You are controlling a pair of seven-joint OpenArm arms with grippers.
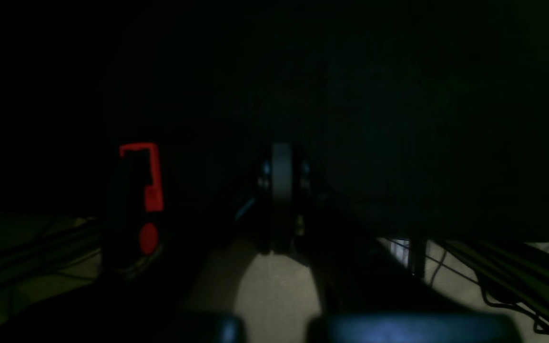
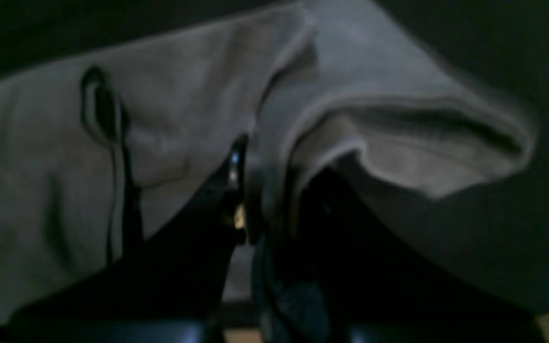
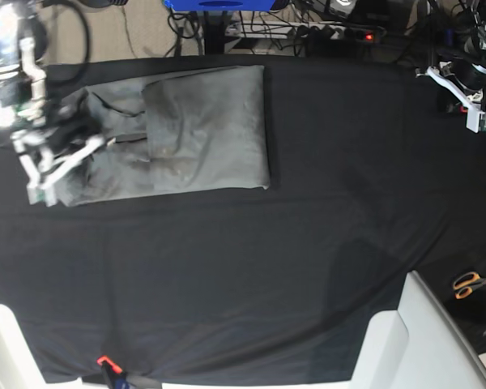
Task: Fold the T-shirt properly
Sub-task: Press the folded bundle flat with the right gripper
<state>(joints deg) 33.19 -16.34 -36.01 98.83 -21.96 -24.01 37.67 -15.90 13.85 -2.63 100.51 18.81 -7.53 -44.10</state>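
My right jaws (image 2: 274,205) clamp the soft, light T-shirt (image 3: 211,134) by its edge; my left jaws (image 1: 281,200) are together

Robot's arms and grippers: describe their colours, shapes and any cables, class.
In the base view, the right gripper and left gripper each have slender, tapering pale silvery fingers. Both arms mix black and silvery-white parts. A dark cable loops over the right arm; thin dark cables run near the left arm.

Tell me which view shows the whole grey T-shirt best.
The base view: it shows the grey T-shirt nearly whole, partly behind an arm. The right wrist view gives only a blurry close-up; the left wrist view shows none.
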